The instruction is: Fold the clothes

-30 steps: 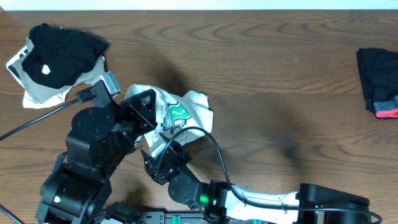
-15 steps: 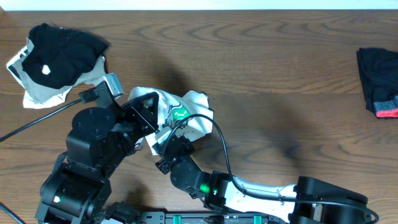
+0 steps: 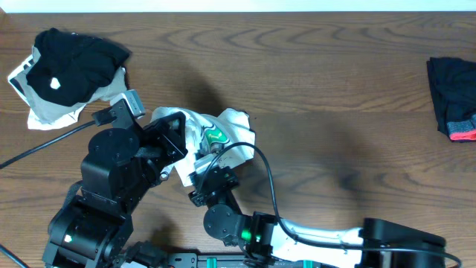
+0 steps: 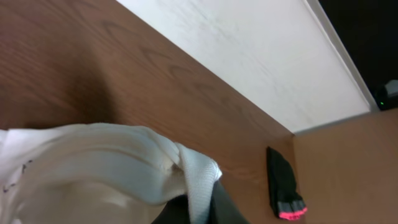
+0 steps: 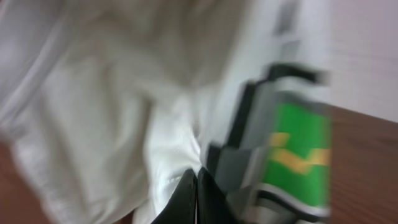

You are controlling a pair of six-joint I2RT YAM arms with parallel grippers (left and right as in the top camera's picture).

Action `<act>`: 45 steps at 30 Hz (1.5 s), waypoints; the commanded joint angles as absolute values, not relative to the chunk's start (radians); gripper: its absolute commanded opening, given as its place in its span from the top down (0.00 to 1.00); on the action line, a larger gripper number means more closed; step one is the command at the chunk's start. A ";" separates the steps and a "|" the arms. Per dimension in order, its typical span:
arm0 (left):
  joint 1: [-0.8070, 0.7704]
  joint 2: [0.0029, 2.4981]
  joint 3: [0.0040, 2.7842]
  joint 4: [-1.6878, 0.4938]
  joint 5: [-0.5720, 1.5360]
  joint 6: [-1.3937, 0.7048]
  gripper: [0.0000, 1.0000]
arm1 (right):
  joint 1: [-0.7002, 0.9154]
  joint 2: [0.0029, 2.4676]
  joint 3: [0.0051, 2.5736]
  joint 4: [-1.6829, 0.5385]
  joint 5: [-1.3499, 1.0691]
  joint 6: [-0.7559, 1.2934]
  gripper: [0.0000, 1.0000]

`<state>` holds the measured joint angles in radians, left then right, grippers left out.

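The white shirt (image 3: pixel 227 126) hangs bunched from the left claw above the table (image 3: pixel 335 74), left of centre and towards the front edge. The right claw (image 5: pixel 196 180) is drawn narrow and seems to pinch a fold, though its view is blurred. The left claw (image 3: pixel 172 135) sits over the shirt's left side and grips the cloth. If both catch several layers, a pull could twist the shirt rather than spread it. A black bundle (image 3: pixel 74 56) and a red-trimmed garment (image 3: pixel 454 100) lie well apart.
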<state>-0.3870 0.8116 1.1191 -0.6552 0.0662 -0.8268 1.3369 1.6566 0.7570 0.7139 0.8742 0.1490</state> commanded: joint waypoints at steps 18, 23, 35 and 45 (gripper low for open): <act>-0.382 0.807 1.152 -0.721 -0.146 -0.778 0.92 | 1.229 1.398 0.774 0.608 1.335 0.006 0.99; -0.382 0.807 1.152 -0.733 -0.152 -0.760 0.92 | 1.181 1.316 0.774 0.592 1.335 -0.059 0.99; -0.382 0.808 1.152 -0.774 -0.151 -0.760 0.92 | 1.083 1.158 0.774 0.323 1.253 -0.015 0.99; -0.383 0.808 1.151 -0.808 -0.150 -0.752 0.92 | 0.809 1.116 0.781 -0.150 0.548 0.382 0.99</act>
